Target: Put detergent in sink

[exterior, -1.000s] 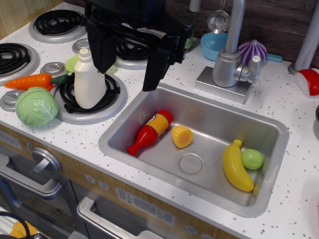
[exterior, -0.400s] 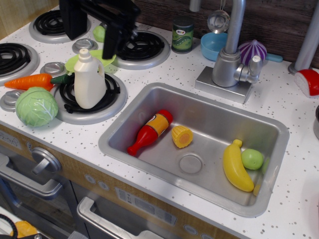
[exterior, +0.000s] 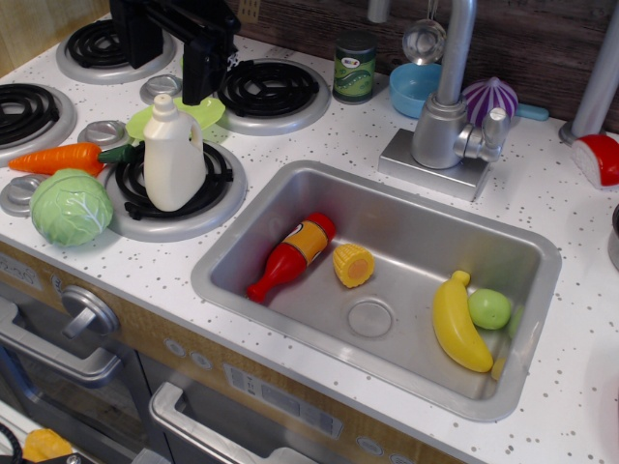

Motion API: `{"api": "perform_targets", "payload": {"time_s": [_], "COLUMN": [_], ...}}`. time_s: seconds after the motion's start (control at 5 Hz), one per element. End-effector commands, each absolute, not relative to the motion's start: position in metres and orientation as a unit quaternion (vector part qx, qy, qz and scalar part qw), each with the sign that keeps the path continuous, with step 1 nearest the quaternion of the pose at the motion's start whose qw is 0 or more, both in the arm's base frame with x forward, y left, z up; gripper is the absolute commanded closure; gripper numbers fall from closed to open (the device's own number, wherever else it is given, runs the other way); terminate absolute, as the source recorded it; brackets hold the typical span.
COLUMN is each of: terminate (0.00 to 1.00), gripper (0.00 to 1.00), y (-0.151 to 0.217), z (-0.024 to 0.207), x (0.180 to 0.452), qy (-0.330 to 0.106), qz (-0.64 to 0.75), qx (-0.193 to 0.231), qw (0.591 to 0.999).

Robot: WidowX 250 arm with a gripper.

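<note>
Gripper (exterior: pixel 166 53), jaws spread just behind the detergent (exterior: pixel 173 156), should drop squarely around its narrow neck before closing.

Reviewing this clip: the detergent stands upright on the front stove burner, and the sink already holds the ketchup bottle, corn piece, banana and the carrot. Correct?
Not quite. The carrot lies on the countertop left of the detergent, not in the sink. The fourth item in the basin is a small green fruit beside the banana. The rest holds in the observation.image view: ketchup bottle and corn piece are in the sink.
</note>
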State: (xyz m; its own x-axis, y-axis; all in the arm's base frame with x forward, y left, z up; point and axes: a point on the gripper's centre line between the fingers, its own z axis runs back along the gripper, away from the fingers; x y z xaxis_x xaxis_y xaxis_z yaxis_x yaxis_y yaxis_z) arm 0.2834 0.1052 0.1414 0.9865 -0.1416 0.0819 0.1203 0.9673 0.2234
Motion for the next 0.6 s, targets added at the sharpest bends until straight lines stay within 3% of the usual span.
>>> {"api": "perform_targets", "payload": {"time_s": [0.0,0.4], "terminate": [0.0,0.0], "gripper": [0.0,0.0], "y": [0.13,0.126], "z": [0.138,0.107], "x": [0.298,0.302], "qy": [-0.075,-0.104], "qz": [-0.085,-0.093], "qx": [0.093,0.041], "qw": [0.989,0.989]}}
